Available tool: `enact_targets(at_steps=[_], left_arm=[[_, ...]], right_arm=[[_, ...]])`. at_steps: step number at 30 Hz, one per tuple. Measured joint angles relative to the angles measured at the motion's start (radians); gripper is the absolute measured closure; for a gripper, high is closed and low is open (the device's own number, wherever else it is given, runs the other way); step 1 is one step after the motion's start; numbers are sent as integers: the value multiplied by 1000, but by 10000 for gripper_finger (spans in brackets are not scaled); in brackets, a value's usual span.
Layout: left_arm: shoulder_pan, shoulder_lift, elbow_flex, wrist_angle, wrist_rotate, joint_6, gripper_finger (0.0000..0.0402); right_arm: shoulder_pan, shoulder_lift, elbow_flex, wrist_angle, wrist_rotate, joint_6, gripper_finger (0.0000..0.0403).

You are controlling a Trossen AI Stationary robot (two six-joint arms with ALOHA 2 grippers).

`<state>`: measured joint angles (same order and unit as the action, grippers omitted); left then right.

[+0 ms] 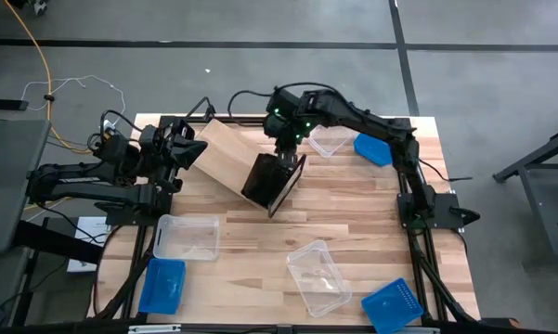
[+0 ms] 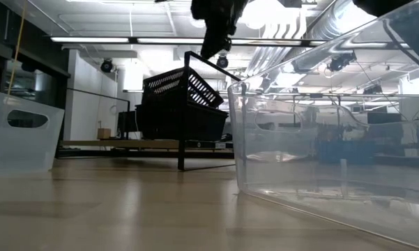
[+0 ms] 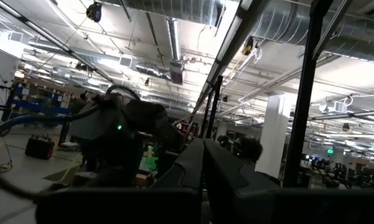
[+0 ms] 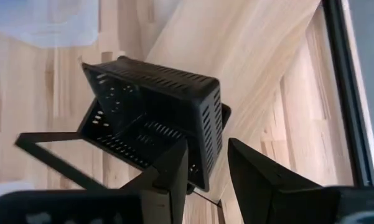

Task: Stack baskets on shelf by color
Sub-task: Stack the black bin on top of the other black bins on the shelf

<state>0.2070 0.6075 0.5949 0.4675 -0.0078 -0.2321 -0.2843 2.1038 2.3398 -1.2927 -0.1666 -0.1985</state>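
The shelf point(image 1: 225, 148), light wood with a thin black frame, lies askew at the table's far middle. In its open end a black slatted basket point(image 2: 181, 124) sits, and a second black basket point(image 2: 180, 85) is tilted above it. My right gripper point(image 4: 205, 180) comes down on this upper basket point(image 4: 155, 118) and is not yet shut on it. My left gripper point(image 1: 193, 148) stands shut at the shelf's left end, pointing slightly upward, with the room's tall black posts in view beyond its fingertips. My right gripper straddles a slatted side wall of the upper black basket near its corner point(image 4: 206, 163), one finger point(image 4: 171, 168) inside the basket and the other outside. The fingers slant down from above. The basket is tilted, its lower end at the black basket beneath. My left gripper's tips reach the shelf's left edge; whether they touch it I cannot tell.
Clear baskets stand at the near left point(image 1: 186, 237), near middle point(image 1: 317, 276) and far right point(image 1: 330, 141). Blue baskets lie at the near left corner point(image 1: 162, 283), near right point(image 1: 393, 304) and far right point(image 1: 372, 148). Bare wood shows in the table's middle point(image 1: 353, 209).
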Motion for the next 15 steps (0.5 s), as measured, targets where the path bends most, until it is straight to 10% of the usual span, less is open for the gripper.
enact_targets(at_steps=[9, 15], left_arm=[[0, -8, 0, 1, 0, 0, 401], [0, -24, 0, 0, 0, 0, 402]], right_arm=[[-4, -27, -23, 22, 8, -3, 300], [8, -207, -391, 237, 25, 50, 300]])
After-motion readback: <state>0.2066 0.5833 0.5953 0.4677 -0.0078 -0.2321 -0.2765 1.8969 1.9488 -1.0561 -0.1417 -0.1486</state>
